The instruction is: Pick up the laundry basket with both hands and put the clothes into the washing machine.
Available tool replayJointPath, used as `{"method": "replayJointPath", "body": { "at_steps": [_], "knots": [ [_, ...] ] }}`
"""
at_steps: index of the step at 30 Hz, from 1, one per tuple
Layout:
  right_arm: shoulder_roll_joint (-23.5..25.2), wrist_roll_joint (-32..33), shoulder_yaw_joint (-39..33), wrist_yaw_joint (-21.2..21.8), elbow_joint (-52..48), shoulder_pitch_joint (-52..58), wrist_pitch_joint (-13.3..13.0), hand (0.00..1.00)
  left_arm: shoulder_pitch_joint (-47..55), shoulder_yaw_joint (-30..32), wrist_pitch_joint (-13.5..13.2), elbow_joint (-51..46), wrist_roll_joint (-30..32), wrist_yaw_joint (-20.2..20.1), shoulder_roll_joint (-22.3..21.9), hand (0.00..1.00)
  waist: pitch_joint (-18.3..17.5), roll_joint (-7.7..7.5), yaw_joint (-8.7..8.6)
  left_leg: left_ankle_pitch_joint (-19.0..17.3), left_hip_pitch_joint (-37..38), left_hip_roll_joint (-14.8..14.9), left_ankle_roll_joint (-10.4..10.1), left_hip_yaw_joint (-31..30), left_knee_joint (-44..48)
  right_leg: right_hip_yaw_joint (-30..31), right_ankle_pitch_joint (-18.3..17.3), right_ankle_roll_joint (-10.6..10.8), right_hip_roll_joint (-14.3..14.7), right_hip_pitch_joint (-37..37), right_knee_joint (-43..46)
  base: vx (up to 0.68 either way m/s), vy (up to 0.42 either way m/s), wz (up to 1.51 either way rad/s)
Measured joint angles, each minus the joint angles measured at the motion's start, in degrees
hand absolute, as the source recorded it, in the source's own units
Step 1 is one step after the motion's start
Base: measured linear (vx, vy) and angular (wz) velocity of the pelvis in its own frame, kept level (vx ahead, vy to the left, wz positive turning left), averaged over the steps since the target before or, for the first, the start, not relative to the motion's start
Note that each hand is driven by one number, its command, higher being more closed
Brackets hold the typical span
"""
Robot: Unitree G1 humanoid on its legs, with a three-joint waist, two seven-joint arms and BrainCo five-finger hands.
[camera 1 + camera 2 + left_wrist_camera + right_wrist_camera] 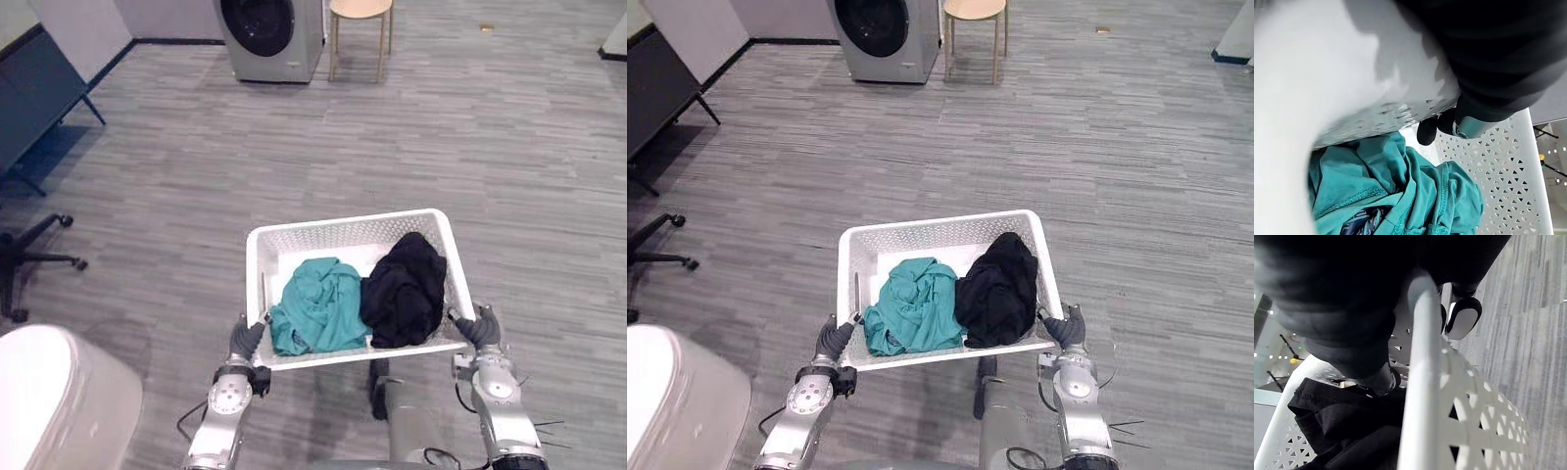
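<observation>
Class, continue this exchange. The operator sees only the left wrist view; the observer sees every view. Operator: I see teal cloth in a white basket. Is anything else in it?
Observer: Yes, a black garment lies beside the teal garment, on the robot's right side of the laundry basket.
Operator: Is the right hand on the basket?
Observer: It is curled over the rim at the near right corner.
Operator: Where is the washing machine?
Observer: Far ahead, slightly to the robot's left, with a wooden stool at its right.
</observation>
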Motion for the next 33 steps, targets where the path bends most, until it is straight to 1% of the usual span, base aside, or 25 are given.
{"method": "replayJointPath", "body": {
  "at_steps": [2,3,5,6,7,8,9,11,12,13,14,15,17,19,21,22,23,24,25,26,27,28,30,31,33],
  "knots": [
    [-0.3,0.0,0.0,0.0,-2.6,0.0,0.0,1.0,0.9,0.0,-0.1,-1.4,-0.6,-0.4,-0.2,1.0,0.2,-0.35,1.03,-4.2,-5.5,-1.7,1.3,3.0,-9.1,1.8,-0.7,0.1,0.0,5.2,-4.3,0.65,-0.052,-0.32],
    [-1.2,0.2,0.0,0.0,-2.7,-0.9,-0.4,1.0,1.1,0.0,-0.4,-2.0,-0.6,-0.9,-0.4,1.0,0.3,-0.48,1.53,-4.9,-8.2,-4.7,1.1,3.3,-21.9,3.2,-1.5,0.7,-0.2,8.6,-7.2,0.62,0.024,-0.47],
    [-2.7,0.6,0.3,0.0,-0.4,-3.3,-0.7,1.0,1.3,0.0,-0.3,-2.7,-0.5,-1.2,-0.8,1.0,0.1,0.45,2.9,-0.1,-8.2,-8.6,-4.1,1.0,-50.5,6.2,-3.4,2.1,-0.3,13.7,-10.6,0.68,0.112,-0.62],
    [-3.4,0.6,0.6,0.0,1.3,-4.5,-0.8,1.0,1.4,0.1,-0.3,-2.8,-0.5,-1.2,-1.2,1.0,0.2,0.67,3.46,4.1,-8.4,-8.6,-4.7,1.1,-54.1,7.8,-4.5,2.8,-0.2,15.9,-12.0,0.76,0.215,-0.84],
    [-3.0,0.6,1.2,0.0,2.9,-5.1,-0.8,1.0,1.6,0.1,-0.1,-2.8,-0.4,-1.1,-0.6,1.0,0.0,0.12,4.41,9.3,-7.3,-9.7,-2.2,1.9,-53.1,9.7,-6.0,4.3,-1.3,18.4,-12.5,0.65,0.216,-0.67],
    [-2.8,0.6,1.4,0.0,3.3,-5.1,-0.8,1.0,1.7,0.3,0.1,-2.8,-0.4,-1.1,-0.2,1.0,-0.5,-0.93,4.37,10.2,-7.1,-11.2,0.7,2.0,-52.6,10.1,-7.1,5.3,-2.7,19.1,-12.3,0.73,0.225,-0.34],
    [-2.5,0.6,1.6,0.1,4.4,-5.3,-0.8,1.0,1.6,0.6,0.3,-2.7,-0.4,-1.1,-0.1,1.0,-1.4,-2.77,3.65,8.3,-7.3,-13.0,5.4,2.8,-50.2,10.4,-9.2,8.2,-5.5,18.4,-9.2,0.76,0.219,-0.07],
    [-2.4,0.5,1.5,0.1,6.7,-5.8,-0.8,1.0,2.0,0.4,0.5,-2.6,0.1,-1.1,-0.5,1.0,-1.2,-3.31,3.33,3.7,-6.0,-13.8,6.6,5.4,-45.8,11.9,-11.0,12.6,-7.3,13.2,6.4,0.73,0.203,-0.27],
    [-1.5,0.5,1.5,0.1,7.7,-5.6,-0.8,1.0,2.5,0.2,1.0,-2.5,0.1,-1.1,0.1,1.0,-1.0,-3.5,3.08,-0.4,-1.9,-14.6,6.6,5.7,-45.9,11.8,-8.6,20.8,-9.0,7.1,23.7,0.67,0.186,-0.34],
    [-0.6,0.4,1.6,0.1,9.1,-5.3,-0.7,1.0,2.6,-0.1,1.7,-2.4,0.1,-1.1,1.5,1.0,-0.6,-4.28,2.51,-3.3,3.4,-16.0,7.0,6.1,-47.0,10.9,-6.9,20.7,-12.0,2.0,39.2,0.65,0.166,-0.23],
    [-0.3,0.4,1.7,0.1,9.4,-5.0,-0.5,1.0,2.6,-0.3,2.0,-2.4,0.1,-1.1,2.0,1.0,-0.4,-4.51,2.26,-4.3,6.2,-16.5,7.1,6.3,-47.7,9.8,-7.4,17.9,-13.4,0.1,44.4,0.63,0.125,-0.19],
    [-0.1,0.4,1.9,0.1,9.4,-4.2,-0.3,1.0,3.0,-0.5,2.2,-2.4,0.1,-0.9,2.3,1.0,-0.4,-3.86,1.95,-5.8,11.8,-16.4,7.2,6.5,-50.3,6.9,-9.3,12.3,-14.9,-3.4,48.9,0.48,0.065,-0.22],
    [0.1,0.5,2.4,0.1,8.8,-4.3,-0.3,1.0,2.8,-0.5,2.2,-2.9,0.0,-0.8,3.4,1.0,-0.8,-2.95,1.19,-7.7,17.7,-15.4,6.5,6.1,-54.9,2.3,-11.4,8.3,-15.0,-9.5,45.9,0.69,0.038,-0.17],
    [-0.1,0.5,2.8,0.2,8.3,-4.8,-1.0,1.0,1.8,-0.7,2.0,-2.9,-0.1,-0.8,5.2,1.0,-0.8,-2.98,0.81,-8.8,21.7,-15.2,5.4,5.7,-58.5,0.0,-11.5,7.9,-14.6,-15.9,33.9,0.64,-0.023,0.02],
    [-0.9,0.5,2.7,0.2,8.5,-4.9,-0.9,1.0,0.6,-1.4,2.0,-2.3,-0.1,-0.9,5.4,1.0,-0.7,-3.67,-1.06,-9.0,27.3,-15.4,5.0,4.1,-63.0,1.0,-2.2,12.0,-13.9,-18.0,3.3,0.62,-0.117,0.5],
    [-1.1,0.5,2.7,0.2,8.5,-4.9,-0.9,1.0,0.5,-1.5,2.0,-2.3,0.0,-0.9,5.4,1.0,-0.5,-4.56,-2.03,-9.5,29.9,-16.2,4.1,2.9,-64.2,2.1,0.6,13.3,-14.5,-18.7,-2.8,0.66,-0.173,0.59],
    [-1.3,0.4,2.8,0.2,8.5,-4.7,-0.8,1.0,0.6,-1.8,2.0,-2.1,0.1,-0.8,5.5,1.0,-0.5,-4.89,-2.18,-10.5,32.2,-16.3,1.9,1.5,-64.6,2.2,1.7,12.6,-14.8,-19.1,-5.5,0.71,-0.212,0.56],
    [-1.4,0.4,2.9,0.2,8.6,-3.8,-0.6,1.0,1.0,-2.2,2.0,-1.7,0.2,-0.8,5.9,1.0,-1.2,-6.06,-2.49,-11.8,35.8,-16.5,0.0,-0.2,-64.4,3.6,4.3,9.7,-14.8,-18.8,-5.6,0.74,-0.227,0.45],
    [-1.4,0.4,2.7,0.2,8.7,-3.6,-0.3,1.0,0.8,-2.3,2.0,-0.7,0.3,-0.8,5.4,1.0,-1.8,-5.0,-2.61,-11.9,36.6,-15.5,-0.1,-1.0,-63.7,3.8,9.6,9.2,-14.0,-19.0,-3.6,0.8,-0.243,0.48],
    [-1.9,0.4,2.2,0.2,8.7,-3.2,0.0,1.0,0.8,-2.2,2.0,0.1,0.7,-0.8,3.4,1.0,-3.6,-2.18,-2.53,-11.8,34.6,-12.0,-0.3,-2.2,-58.1,2.6,13.4,7.8,-12.2,-19.0,-0.7,0.78,-0.278,0.38],
    [-2.0,0.4,1.6,0.4,8.7,-3.1,0.1,1.0,0.7,-2.2,2.0,0.1,0.8,-0.8,2.6,1.0,-4.1,-0.39,-2.49,-11.0,31.2,-9.7,-1.5,-3.2,-50.3,1.0,13.5,7.0,-10.7,-18.8,1.3,0.9,-0.359,0.35],
    [-2.4,0.5,1.5,0.4,8.7,-3.5,0.1,1.0,0.3,-1.9,2.0,0.1,1.2,-0.6,1.5,1.0,-2.9,2.22,-2.42,-5.5,26.0,-5.3,-4.0,-3.6,-36.1,-1.0,9.8,4.2,-8.0,-16.0,2.9,0.73,-0.312,0.19],
    [-2.0,0.6,2.2,0.7,8.5,-3.2,0.6,1.0,1.0,-1.0,2.1,0.7,1.2,-0.6,0.9,1.0,-2.1,3.35,-1.23,8.7,17.4,0.1,-4.8,-3.6,-15.3,-2.2,5.2,2.6,-4.8,-8.8,1.9,0.78,-0.281,0.02],
    [-1.8,0.8,2.0,0.0,7.7,-2.7,0.7,1.0,1.0,-1.2,2.0,0.7,1.1,-0.5,1.3,1.0,-1.4,2.84,-0.25,4.4,9.8,1.8,-2.2,-3.1,-2.9,-2.8,2.5,1.9,-3.5,-2.1,-0.6,0.67,-0.229,0.03],
    [-2.0,1.2,2.0,-0.1,5.7,-2.8,0.7,1.0,0.9,-1.2,2.0,0.4,0.9,-0.4,1.2,1.0,-0.4,1.54,0.3,-0.4,3.9,0.5,0.4,-0.6,-1.7,-2.2,1.0,2.0,-3.5,4.4,-4.3,0.56,-0.145,0.04]
  ]
}}
